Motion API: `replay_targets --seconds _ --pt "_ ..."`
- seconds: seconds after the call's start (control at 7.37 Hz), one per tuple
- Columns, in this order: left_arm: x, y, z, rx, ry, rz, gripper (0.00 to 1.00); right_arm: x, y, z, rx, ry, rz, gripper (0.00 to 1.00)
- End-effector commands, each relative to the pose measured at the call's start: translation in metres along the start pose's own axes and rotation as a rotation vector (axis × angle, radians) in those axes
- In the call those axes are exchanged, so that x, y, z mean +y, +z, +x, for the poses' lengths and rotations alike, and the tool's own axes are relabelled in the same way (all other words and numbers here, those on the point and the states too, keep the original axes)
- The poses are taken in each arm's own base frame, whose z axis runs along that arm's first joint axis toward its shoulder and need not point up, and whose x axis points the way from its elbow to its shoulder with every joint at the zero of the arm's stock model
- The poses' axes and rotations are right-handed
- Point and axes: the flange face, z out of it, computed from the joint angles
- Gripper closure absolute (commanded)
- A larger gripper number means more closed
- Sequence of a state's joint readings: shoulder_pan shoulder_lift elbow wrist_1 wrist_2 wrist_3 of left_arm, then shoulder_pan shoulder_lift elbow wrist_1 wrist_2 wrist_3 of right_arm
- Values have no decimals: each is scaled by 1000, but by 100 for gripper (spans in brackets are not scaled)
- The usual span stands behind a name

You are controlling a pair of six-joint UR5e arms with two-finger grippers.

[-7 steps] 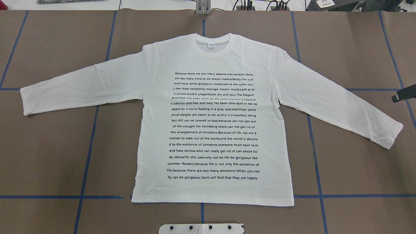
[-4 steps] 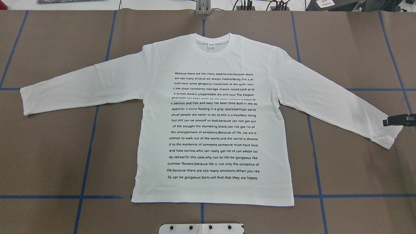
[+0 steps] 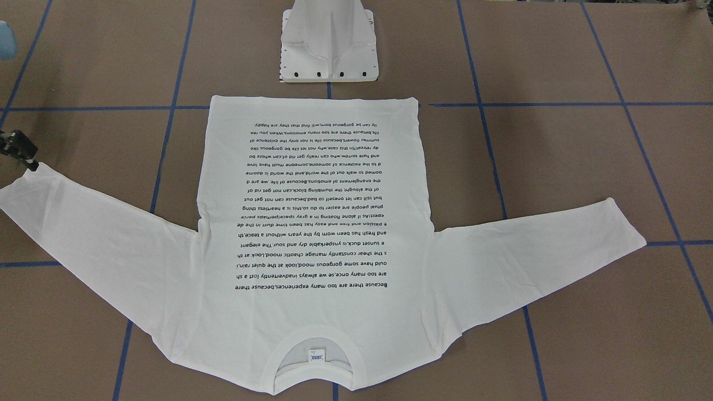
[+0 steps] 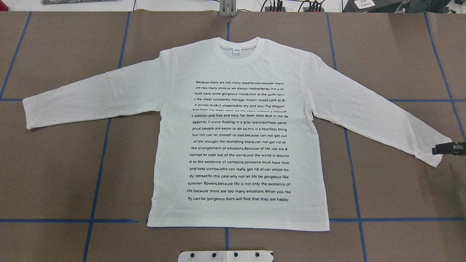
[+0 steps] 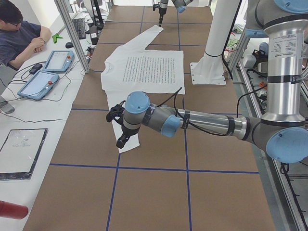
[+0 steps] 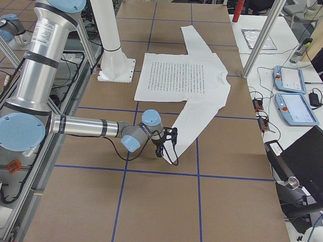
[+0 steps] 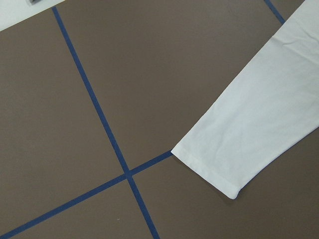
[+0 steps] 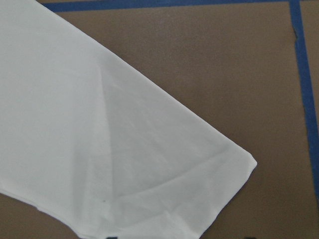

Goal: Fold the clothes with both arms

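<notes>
Right fingers [image 4: 438, 149] sit at one cuff of the white long-sleeved T-shirt [image 4: 236, 145], left fingers [image 5: 121, 141] above the other; the shirt lies flat between them. Both pairs are spread.

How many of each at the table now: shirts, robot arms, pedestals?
White T-shirt: 1
Robot arms: 2 (left arm, right arm)
White pedestal: 1
Total: 4

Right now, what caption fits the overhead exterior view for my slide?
White long-sleeved T-shirt spread flat, print up; right pincer at one sleeve's cuff.
</notes>
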State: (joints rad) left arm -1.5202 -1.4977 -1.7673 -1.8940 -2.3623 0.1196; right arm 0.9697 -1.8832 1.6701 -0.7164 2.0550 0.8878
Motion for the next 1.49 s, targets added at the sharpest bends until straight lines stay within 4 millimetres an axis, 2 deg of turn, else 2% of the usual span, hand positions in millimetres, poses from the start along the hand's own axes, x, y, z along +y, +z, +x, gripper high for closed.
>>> replay_targets --seconds 0.0,0.27,0.68,0.95,1.09,1.22,1.36 --pt "0 0 0 0 0 0 0 4 11 -7 9 -5 -11 18" --pt "0 0 0 2 0 0 0 8 16 -11 16 -17 -19 23" --pt "-1 -1 2 15 2 4 0 13 27 -3 41 -16 -29 27" --pt "-1 -1 3 15 3 5 0 13 27 -4 40 -12 -33 49" --pt "0 0 2 17 1 3 0 11 28 -8 34 -16 -32 71" --pt "-1 -1 2 15 2 4 0 6 28 -16 22 -1 -25 97" --pt "-1 -1 2 15 2 4 0 0 26 -27 6 12 -15 100"
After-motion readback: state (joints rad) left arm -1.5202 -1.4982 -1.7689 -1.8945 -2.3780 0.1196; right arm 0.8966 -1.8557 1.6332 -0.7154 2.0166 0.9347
